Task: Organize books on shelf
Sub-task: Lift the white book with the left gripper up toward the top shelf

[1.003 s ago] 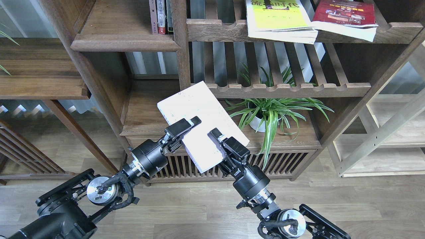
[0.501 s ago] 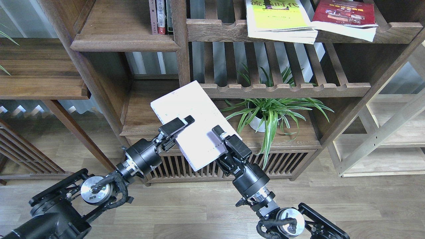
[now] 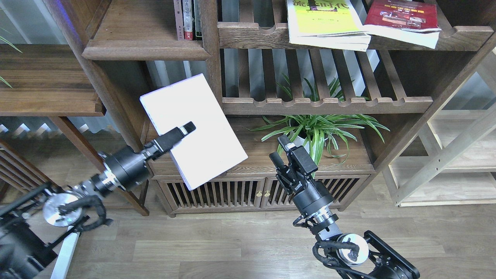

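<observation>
The white book (image 3: pixel 193 130) is up in the air, tilted, with its blank pale face toward the camera. The left gripper (image 3: pixel 182 131) is clamped on the book's left side; one finger lies flat across the face. Nothing else touches the book. The book hangs in front of the bookcase, and its top corner is just below the solid brown shelf (image 3: pixel 145 50). That shelf is above the book and a little to its left. A few thin books (image 3: pixel 188 19) stand upright at the shelf's right end.

To the right of the white book, and apart from it, is the right gripper (image 3: pixel 279 149). Its two fingers are spread and hold nothing. Just behind that gripper is a green plant (image 3: pixel 321 131) in a white pot.

Higher up, right of the white book, a yellow-green book (image 3: pixel 325 23) and a dark red book (image 3: pixel 403 19) lie on a slatted rack (image 3: pixel 252 35), sticking out over its front rail. Below the white book is a low cabinet (image 3: pixel 236 193) with slatted doors.
</observation>
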Controlling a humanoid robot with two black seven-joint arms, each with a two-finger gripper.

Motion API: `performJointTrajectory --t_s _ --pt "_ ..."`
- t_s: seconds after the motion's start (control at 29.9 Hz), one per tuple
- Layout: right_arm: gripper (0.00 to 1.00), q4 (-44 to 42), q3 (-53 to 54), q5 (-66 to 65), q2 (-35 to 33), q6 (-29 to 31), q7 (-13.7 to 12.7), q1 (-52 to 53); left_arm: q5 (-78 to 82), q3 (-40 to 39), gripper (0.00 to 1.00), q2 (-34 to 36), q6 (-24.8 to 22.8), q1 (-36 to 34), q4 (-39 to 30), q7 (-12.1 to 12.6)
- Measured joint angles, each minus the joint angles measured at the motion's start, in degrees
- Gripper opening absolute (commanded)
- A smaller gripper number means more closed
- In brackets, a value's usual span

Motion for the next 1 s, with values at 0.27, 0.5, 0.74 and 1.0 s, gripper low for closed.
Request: performJointTrajectory --t_s 0.27,0.5,0.74,1.0 --pt "0.9 -1.34 0.07 -2.76 -0.27 0.0 -0.08 -0.04 9.31 -7.65 0.0 5.18 0.0 0.42 -8.78 0.23" --pt "0.91 -3.08 0.02 -6.43 -0.69 0.0 -0.08 -0.14 17.74 -17.88 0.0 7.95 0.0 1.45 -15.06 1.57" --pt "0.91 -4.04 -0.3 -7.94 -0.81 0.0 -0.13 -0.16 23.94 -31.94 0.0 7.19 0.0 4.2 -18.51 6.5" --pt "0.91 -5.22 -0.77 -9.83 -0.72 0.0 -0.34 -0.16 26.55 -41.99 0.0 4.59 0.0 5.88 -18.69 8.39"
